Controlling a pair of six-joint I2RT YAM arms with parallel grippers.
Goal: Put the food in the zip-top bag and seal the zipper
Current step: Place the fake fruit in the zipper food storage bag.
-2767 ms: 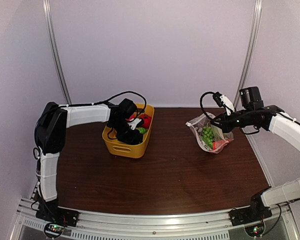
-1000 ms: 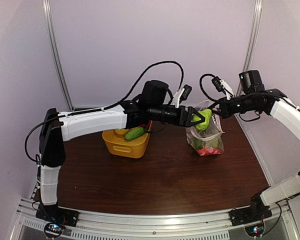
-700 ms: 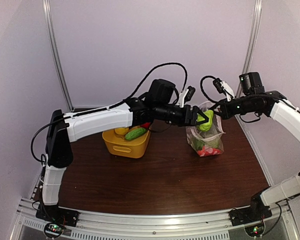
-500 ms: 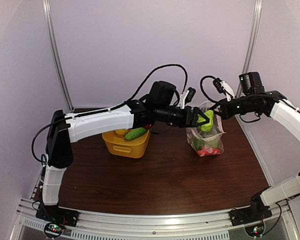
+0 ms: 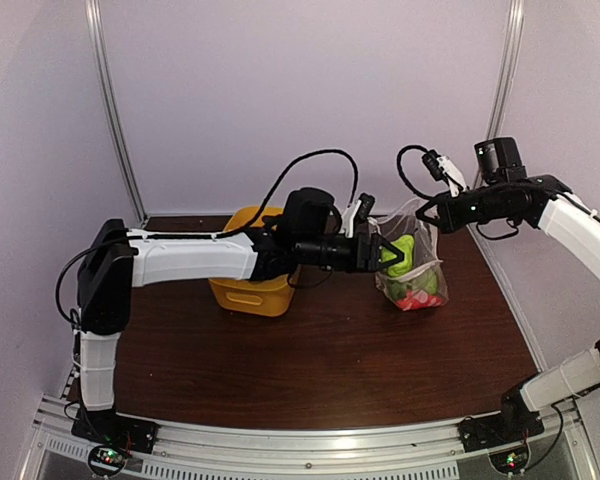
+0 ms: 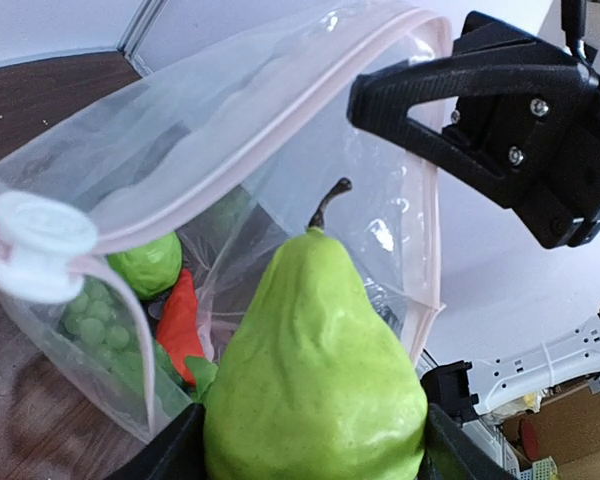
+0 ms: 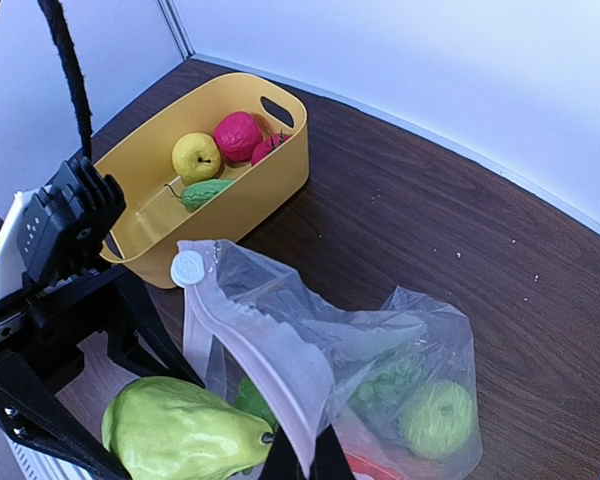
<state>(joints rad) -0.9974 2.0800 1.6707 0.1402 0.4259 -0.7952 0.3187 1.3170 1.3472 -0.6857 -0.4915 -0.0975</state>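
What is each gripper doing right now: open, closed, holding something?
Left gripper: closed on the green pear.
Right gripper: closed on the mouth edge of the zip-top bag.

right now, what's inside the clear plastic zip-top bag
Inside the clear plastic zip-top bag: a bunch of small green grapes, a round green fruit and a red-orange piece. The green toy pear at its mouth covers whatever lies behind it.

White shells are covering both arms, left arm (image 5: 190, 258) and right arm (image 5: 580, 230), with black joints breaking them up. Black cables (image 5: 320, 158) are looping over each wrist. The right jaws are showing matte-black triangular fingers (image 6: 460, 85), silver screws (image 6: 538, 105) catching light.
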